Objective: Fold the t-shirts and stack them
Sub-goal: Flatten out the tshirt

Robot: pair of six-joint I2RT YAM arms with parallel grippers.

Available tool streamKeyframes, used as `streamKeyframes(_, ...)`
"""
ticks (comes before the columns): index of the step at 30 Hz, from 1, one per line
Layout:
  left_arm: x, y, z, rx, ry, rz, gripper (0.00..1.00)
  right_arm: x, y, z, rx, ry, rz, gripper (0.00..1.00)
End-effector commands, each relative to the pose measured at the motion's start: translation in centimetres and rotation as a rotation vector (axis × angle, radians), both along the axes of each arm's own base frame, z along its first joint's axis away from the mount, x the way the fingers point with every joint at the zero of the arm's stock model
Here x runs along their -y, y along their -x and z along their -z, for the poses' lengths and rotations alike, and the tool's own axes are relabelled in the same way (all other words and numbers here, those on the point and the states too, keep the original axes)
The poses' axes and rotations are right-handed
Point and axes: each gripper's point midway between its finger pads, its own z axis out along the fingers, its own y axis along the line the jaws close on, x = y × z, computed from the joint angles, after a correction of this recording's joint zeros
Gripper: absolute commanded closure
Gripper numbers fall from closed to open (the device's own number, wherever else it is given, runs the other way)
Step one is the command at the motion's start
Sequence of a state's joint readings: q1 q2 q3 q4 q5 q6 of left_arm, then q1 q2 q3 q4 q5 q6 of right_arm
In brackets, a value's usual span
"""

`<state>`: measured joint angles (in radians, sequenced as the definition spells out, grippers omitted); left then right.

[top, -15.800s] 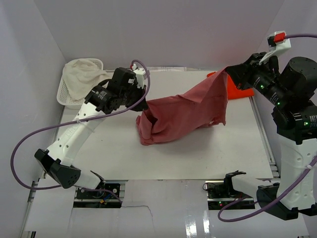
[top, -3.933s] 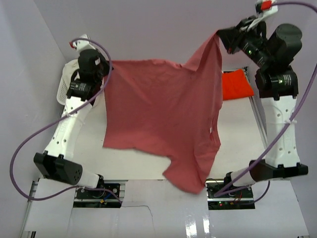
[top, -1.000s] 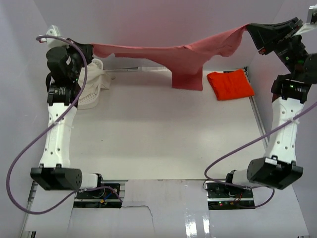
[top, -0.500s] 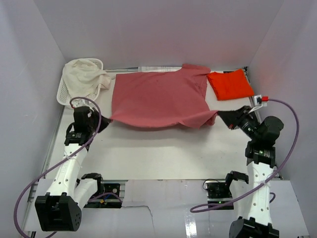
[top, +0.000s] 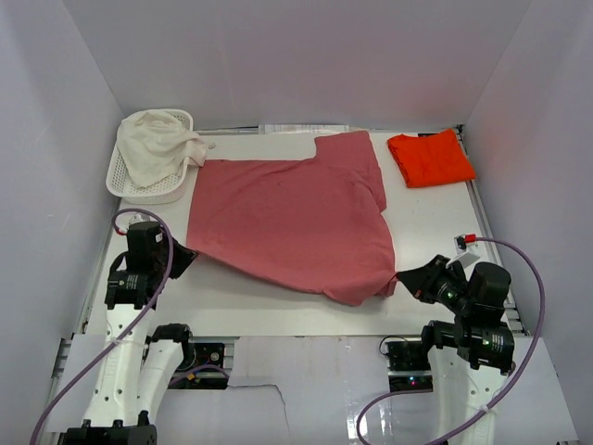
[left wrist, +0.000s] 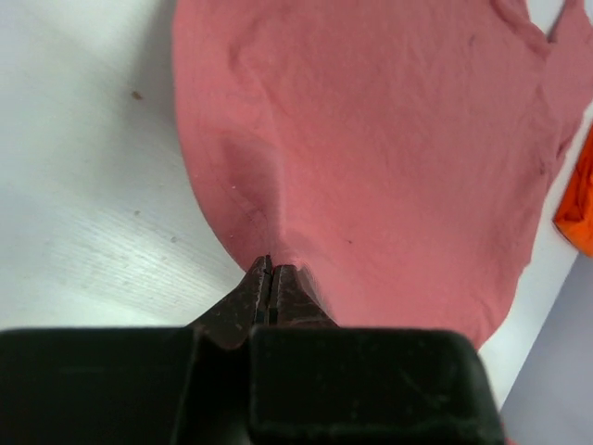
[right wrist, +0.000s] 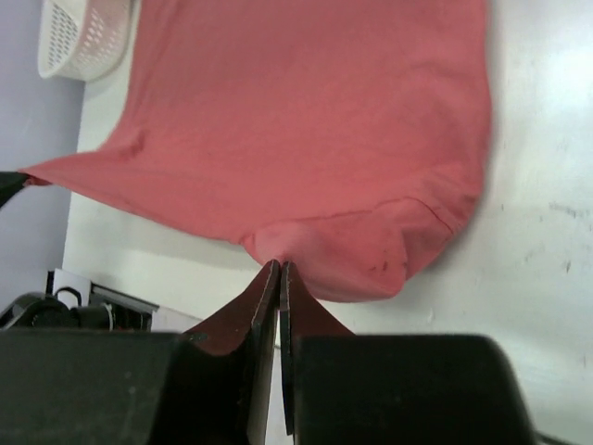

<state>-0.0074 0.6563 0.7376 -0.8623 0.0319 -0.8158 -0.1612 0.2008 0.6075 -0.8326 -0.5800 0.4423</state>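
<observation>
Soft, matt cloth rose-red t-shirt (top: pixel 296 218) on a smooth white table (top: pixel 278 311); the basket (top: pixel 148 195) is white lattice plastic.

Orange-red t-shirt (left wrist: pixel 579 209) cut off at the edge (a sliver), basket (right wrist: pixel 79 37) probably mostly cropped

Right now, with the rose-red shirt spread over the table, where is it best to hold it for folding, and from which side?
Hold the rose-red shirt at its two near corners, coming from the near side; the left claw and the right claw are shut there. The cloth is held up at its near edge, so these corners can probably be carried over to its far edge.
</observation>
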Motion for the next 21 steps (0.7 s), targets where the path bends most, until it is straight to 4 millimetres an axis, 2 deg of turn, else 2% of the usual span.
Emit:
streamKeyframes(1, -2.2, 1.9, 0.9, -0.120, -0.058, -0.122, 0.95, -0.3, 2.9, 2.9, -0.156, 0.028, -0.036, 0.92)
streamKeyframes(3, -2.2, 2.1, 1.3, -0.149, -0.046, -0.145, 0.94, -0.5, 4.4, 6.0, -0.266, 0.029, -0.066, 0.92)
streamKeyframes(6, -2.1, 2.4, 2.6, -0.198, -0.027, -0.164, 0.93, -0.5, 5.3, 8.9, -0.342, 0.036, -0.084, 0.92)
streamKeyframes(8, -1.7, 1.9, 2.8, -0.194, -0.012, -0.149, 0.93, -0.4, 4.6, 8.5, -0.303, 0.033, -0.076, 0.92)
streamKeyframes(11, -0.6, -0.1, 1.7, -0.122, 0.020, -0.081, 0.98, -0.1, 2.8, 4.4, -0.178, 0.032, -0.036, 0.92)
streamKeyframes(12, -0.4, -1.0, 0.9, -0.094, 0.002, -0.041, 1.00, 0.2, 1.6, 2.6, -0.132, 0.041, -0.020, 0.92)
streamKeyframes(13, 0.2, -2.3, -0.4, -0.034, 0.011, 0.007, 1.00, 0.7, 0.9, -1.1, -0.032, 0.072, 0.005, 0.92)
streamKeyframes(14, 0.7, -3.0, -1.6, -0.001, 0.013, 0.053, 1.00, 0.9, 0.3, -3.2, 0.017, 0.089, 0.014, 0.92)
streamKeyframes(15, 0.8, -4.4, -4.1, 0.061, -0.029, 0.109, 1.00, 1.3, -0.9, -5.4, 0.055, 0.106, 0.020, 0.92)
streamKeyframes(16, 0.8, -5.3, -5.8, 0.111, -0.049, 0.132, 1.00, 1.5, -1.1, -9.9, 0.178, 0.138, 0.032, 0.92)
streamKeyframes(17, 0.8, -5.8, -7.4, 0.157, -0.069, 0.146, 1.00, 1.7, -1.6, -12.1, 0.242, 0.153, 0.045, 0.92)
streamKeyframes(18, 0.5, -6.5, -10.3, 0.231, -0.095, 0.146, 1.00, 2.1, -2.6, -14.0, 0.281, 0.164, 0.060, 0.92)
streamKeyframes(20, 0.1, -7.1, -13.8, 0.337, -0.145, 0.152, 1.00, 2.5, -3.2, -19.6, 0.446, 0.198, 0.086, 0.92)
streamKeyframes(21, -0.3, -7.1, -16.7, 0.406, -0.170, 0.130, 1.00, 2.6, -4.3, -20.6, 0.456, 0.205, 0.078, 0.92)
